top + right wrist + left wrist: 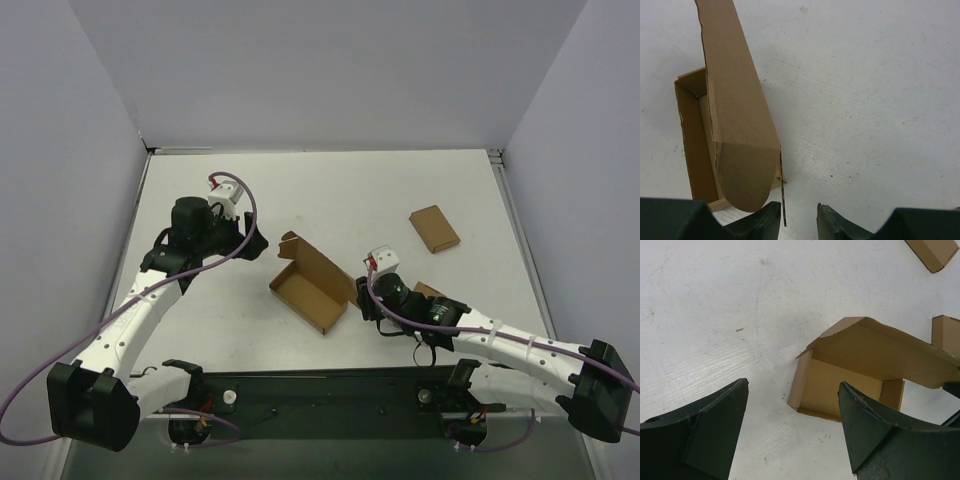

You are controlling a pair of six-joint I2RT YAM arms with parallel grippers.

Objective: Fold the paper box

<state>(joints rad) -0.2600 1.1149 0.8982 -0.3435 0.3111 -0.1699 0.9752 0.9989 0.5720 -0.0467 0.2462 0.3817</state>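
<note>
At the centre of the tabletop lies the paper box: matte brown card, a shallow rectangular tray with its lid flap raised and one flap end rounded. Its long axis runs diagonally, far-left to near-right. Nearer is the right end effector, at the near-right corner, jaws nearly together beside a thin side tab; grip cannot be confirmed. To the left, the left end effector hovers, released wide.
</note>
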